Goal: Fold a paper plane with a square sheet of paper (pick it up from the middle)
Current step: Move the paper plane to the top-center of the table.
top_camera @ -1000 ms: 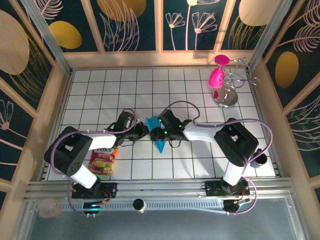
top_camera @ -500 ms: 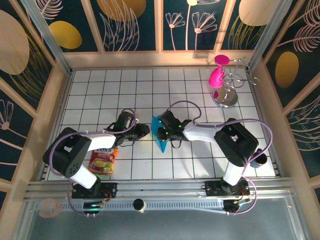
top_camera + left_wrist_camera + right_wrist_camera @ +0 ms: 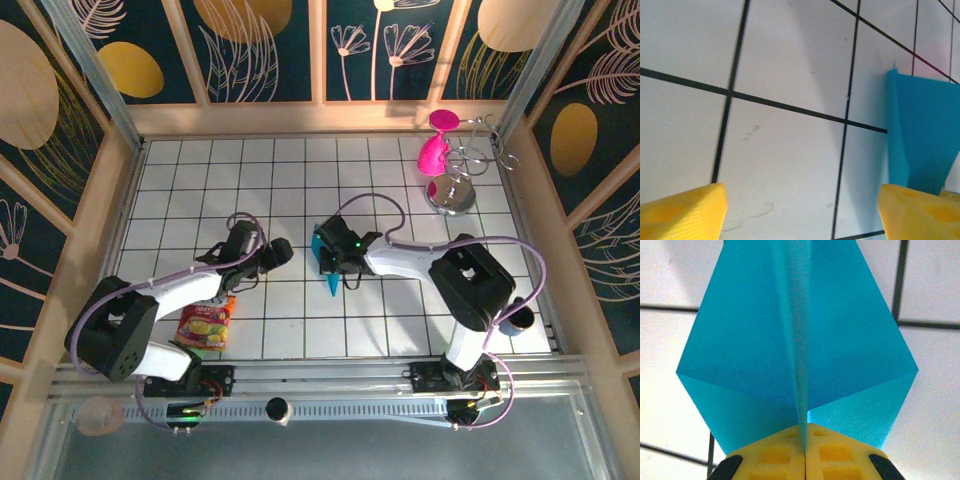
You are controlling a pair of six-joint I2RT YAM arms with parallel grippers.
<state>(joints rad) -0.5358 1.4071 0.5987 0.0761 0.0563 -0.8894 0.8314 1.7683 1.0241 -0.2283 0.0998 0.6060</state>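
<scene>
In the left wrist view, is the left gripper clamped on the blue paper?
No: the left gripper stands wide open over bare table, the paper plane off to one side.

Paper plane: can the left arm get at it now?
Probably yes: the left fingers stand open, bare table between them and the paper plane; the right fingers pinch its centre fold.

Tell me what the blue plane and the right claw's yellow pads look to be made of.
The paper plane: thin paper, matte turquoise; it holds sharp creases and shows a faint grain. Pads of the right claw: yellow, matte, with moulded square recesses; likely plastic or firm rubber, the look leaves it open.
</scene>
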